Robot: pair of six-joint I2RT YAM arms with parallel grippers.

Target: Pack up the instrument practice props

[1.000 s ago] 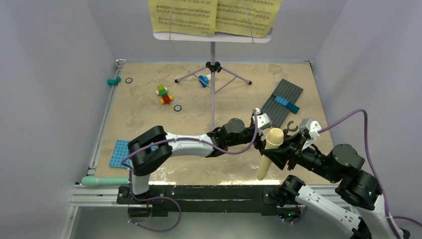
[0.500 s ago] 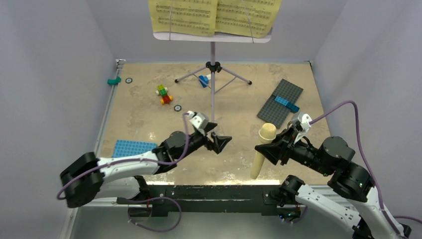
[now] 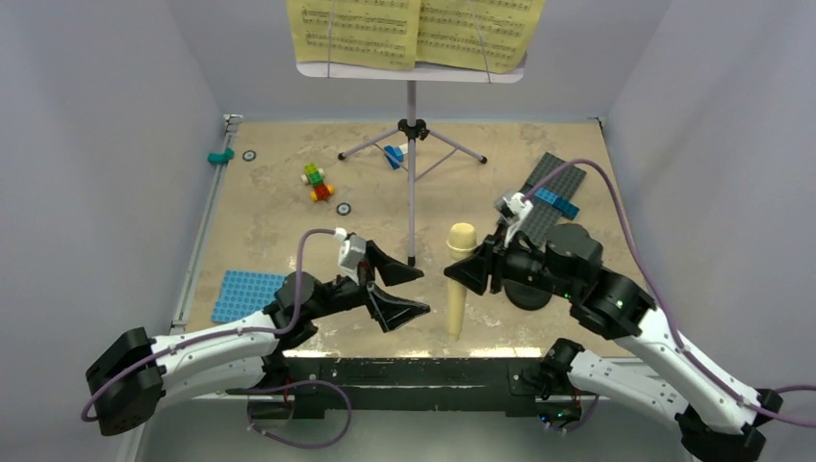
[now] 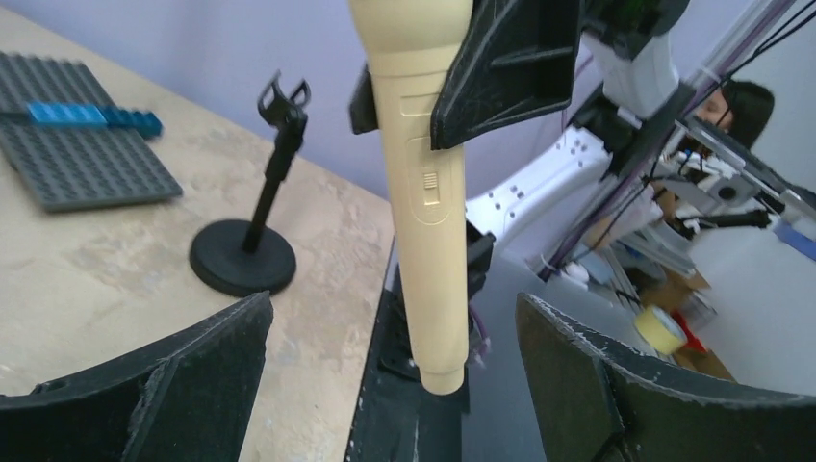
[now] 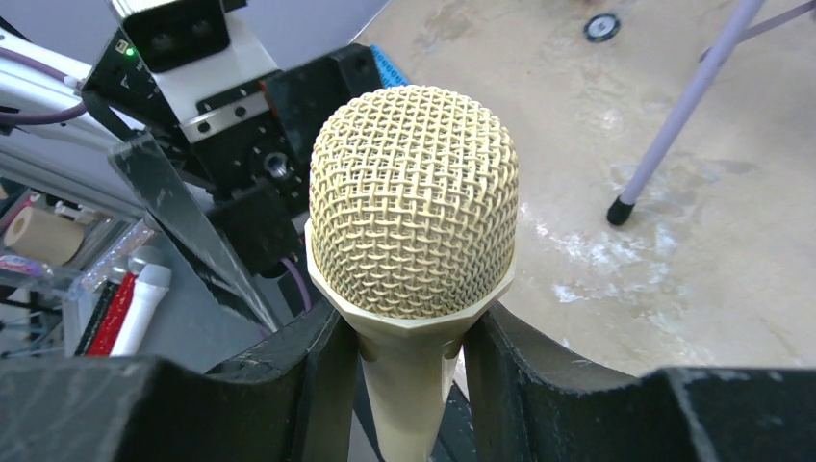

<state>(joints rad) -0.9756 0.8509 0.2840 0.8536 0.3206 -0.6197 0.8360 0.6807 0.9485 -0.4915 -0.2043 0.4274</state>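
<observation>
Okay so the right claw [image 3: 470,271] is clamped on the cream toy microphone [image 3: 455,300], just under the mesh head. It holds it upright near the front edge of the table [image 3: 279,221]. I can't tell if the tail end touches anything down there. The left claw [image 3: 423,292] is spread wide with nothing in it, and it points straight at the mic's handle from just beside it.

My read is that this is a handover, right to left. To do it cleanly, I'd bring the left claw in square to the handle and low enough that its fingers don't knock the right one's. The handle looks smooth and a bit tapered, so a skewed pinch could squirt it out. I'd aim for the straight stretch around the little switch. The right claw should only let go once the left one has properly bitten down, or the mic drops off the front of the table.

The small black round-base mic stand [image 4: 242,260] sits upright on the table near the right arm, not packed yet. One foot of the tall tripod music stand [image 3: 411,154] lands near the left claw, so swing wide of it. The yellow sheet-music pages [image 3: 361,29] sit on its desk at the back. The grey baseplate [image 3: 556,173] isn't part of the job.
</observation>
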